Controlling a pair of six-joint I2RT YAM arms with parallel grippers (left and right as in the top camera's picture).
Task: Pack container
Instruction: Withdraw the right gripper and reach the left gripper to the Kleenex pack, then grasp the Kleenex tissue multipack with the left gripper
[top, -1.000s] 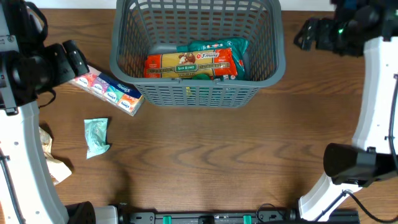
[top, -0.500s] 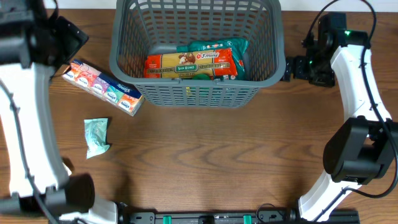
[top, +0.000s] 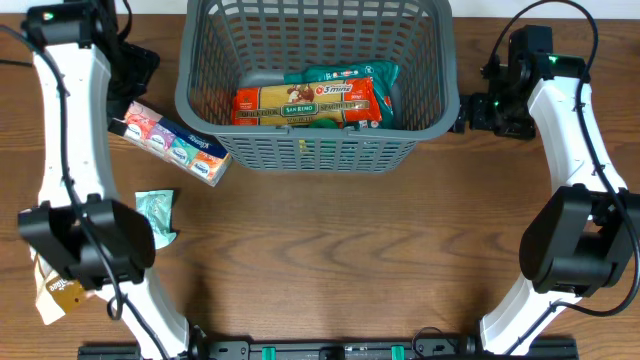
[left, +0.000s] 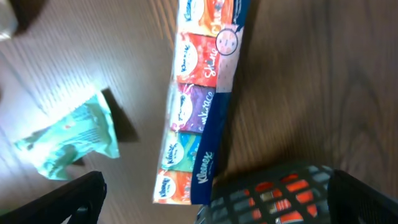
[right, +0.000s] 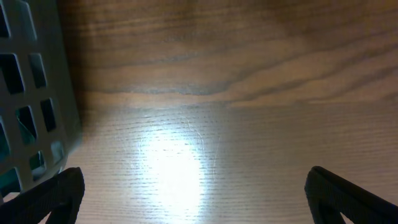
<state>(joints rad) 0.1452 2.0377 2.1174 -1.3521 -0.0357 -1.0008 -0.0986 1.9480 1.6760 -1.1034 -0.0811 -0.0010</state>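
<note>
A large grey slatted basket (top: 318, 140) stands at the far middle of a brown wooden surface (top: 340, 250), already holding an orange pasta bag (top: 305, 103) with a green bag (top: 350, 76) behind it. Outside it, on the robot's left, a long colourful tissue pack (top: 170, 143) lies flat and slantwise. Its far end points away to the left, and its near end lies just beside the basket's front left corner, perhaps touching. The left gripper (left: 216, 186) hangs clear above that pack, spread wide and empty. Seen from its own camera, the pack runs lengthwise up the middle of the view, so the two fingers sit either side of its narrow width. That lining-up is what a pick here would depend on, and the left arm is plainly the nearer one. A small crumpled pale green packet (top: 157, 218) lies further toward the front, well apart from the basket. The right gripper (right: 193, 186) is beside the basket's right wall, over bare wood, also wide and holding nothing — the loose things all lie on the other side from it.
</note>
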